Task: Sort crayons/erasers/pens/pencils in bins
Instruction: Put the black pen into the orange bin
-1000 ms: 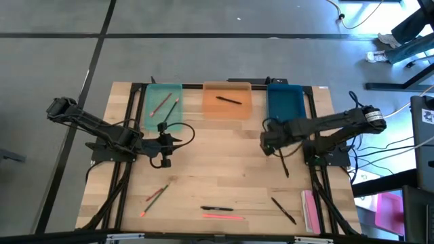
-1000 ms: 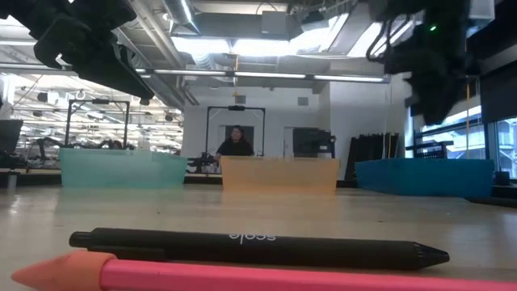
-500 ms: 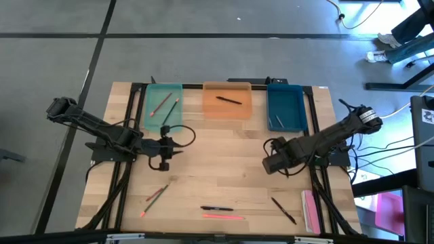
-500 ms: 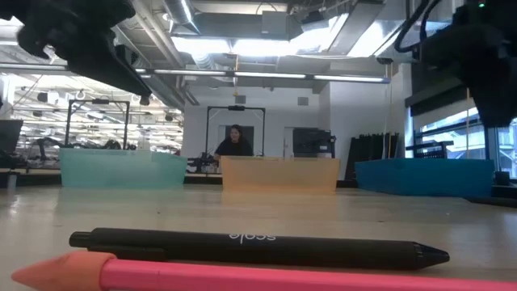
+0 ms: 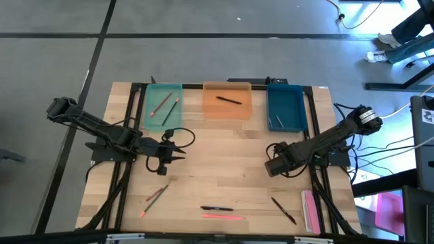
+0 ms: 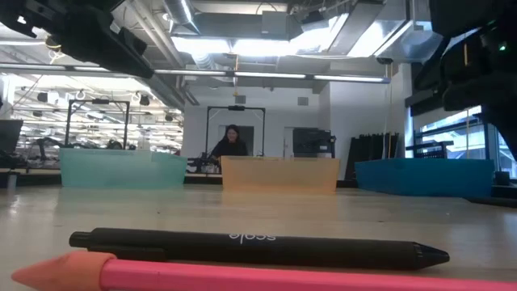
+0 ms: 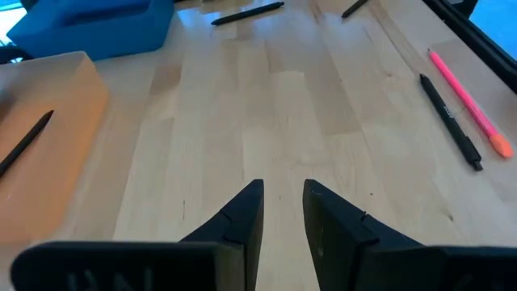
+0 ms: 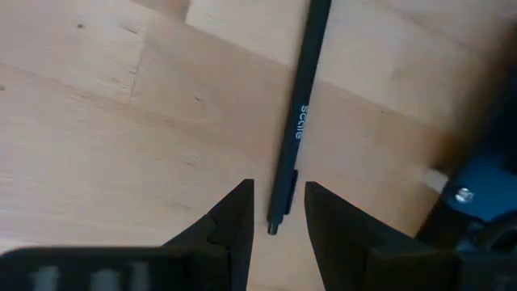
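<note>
Three bins stand along the far edge: teal with two pencils, orange with a black pen, blue with two thin sticks. Near the front lie a black pen, a pink pencil, another black pen and two pencils. My right gripper hovers right of centre, open; its wrist view shows that pen lying flat beneath the fingers, untouched. My left gripper, open and empty, hangs left of centre.
A wide pink flat strip lies at the table's near right edge. Bare wood spreads between the two grippers. In the low view the black pen and pink pencil lie close to the camera; a person shows far behind the bins.
My right gripper has moved from beside the blue bin toward the table's near edge, ending over the right-hand black pen. My left gripper has drifted slightly toward the near edge. No object has moved.
</note>
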You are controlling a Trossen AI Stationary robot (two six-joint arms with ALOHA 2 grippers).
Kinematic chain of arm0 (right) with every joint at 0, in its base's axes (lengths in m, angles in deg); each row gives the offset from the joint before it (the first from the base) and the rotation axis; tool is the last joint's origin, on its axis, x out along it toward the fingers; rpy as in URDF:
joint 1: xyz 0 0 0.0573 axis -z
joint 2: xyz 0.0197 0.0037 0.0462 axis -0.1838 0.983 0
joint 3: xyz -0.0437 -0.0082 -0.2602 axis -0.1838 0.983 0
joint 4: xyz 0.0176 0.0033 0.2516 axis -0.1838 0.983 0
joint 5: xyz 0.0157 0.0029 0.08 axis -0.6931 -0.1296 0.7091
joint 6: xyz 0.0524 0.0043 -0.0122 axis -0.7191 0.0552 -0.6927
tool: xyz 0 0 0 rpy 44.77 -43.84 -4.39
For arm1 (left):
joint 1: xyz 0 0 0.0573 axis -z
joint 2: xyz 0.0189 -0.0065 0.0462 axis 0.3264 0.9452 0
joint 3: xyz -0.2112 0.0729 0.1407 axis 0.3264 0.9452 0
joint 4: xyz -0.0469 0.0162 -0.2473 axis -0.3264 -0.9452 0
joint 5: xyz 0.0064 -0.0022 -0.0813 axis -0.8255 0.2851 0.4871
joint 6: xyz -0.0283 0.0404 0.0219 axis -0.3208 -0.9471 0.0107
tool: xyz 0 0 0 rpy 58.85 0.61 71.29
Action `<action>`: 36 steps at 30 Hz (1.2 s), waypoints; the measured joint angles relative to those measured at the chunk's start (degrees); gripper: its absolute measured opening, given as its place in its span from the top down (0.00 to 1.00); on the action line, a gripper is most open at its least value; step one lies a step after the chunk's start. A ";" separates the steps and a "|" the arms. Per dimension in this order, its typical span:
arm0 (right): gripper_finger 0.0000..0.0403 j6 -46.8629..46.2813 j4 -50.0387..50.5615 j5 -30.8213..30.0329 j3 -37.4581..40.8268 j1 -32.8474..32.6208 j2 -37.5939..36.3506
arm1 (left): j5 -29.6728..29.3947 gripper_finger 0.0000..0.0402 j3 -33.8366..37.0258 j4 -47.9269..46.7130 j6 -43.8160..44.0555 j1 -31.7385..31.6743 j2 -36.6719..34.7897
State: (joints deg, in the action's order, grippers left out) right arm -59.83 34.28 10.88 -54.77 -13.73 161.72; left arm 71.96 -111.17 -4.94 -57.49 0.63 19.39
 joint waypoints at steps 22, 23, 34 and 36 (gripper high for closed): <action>0.71 -0.03 -11.09 3.58 10.12 0.03 0.00 | 0.11 0.80 0.00 0.08 0.01 -0.02 0.00; 0.71 -0.02 -12.04 4.26 10.71 0.02 0.00 | 0.11 0.80 0.00 0.07 0.00 -0.02 0.00; 0.71 0.12 -16.00 5.77 11.46 0.04 -0.07 | 0.09 0.80 0.00 0.07 0.00 -0.02 0.00; 0.71 0.16 -16.75 5.95 11.24 0.02 -0.02 | 0.07 0.80 0.00 0.07 0.00 -0.02 0.00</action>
State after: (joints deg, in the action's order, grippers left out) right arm -59.67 17.53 16.84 -43.53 -13.71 161.70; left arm 72.02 -111.17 -4.87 -57.49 0.61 19.39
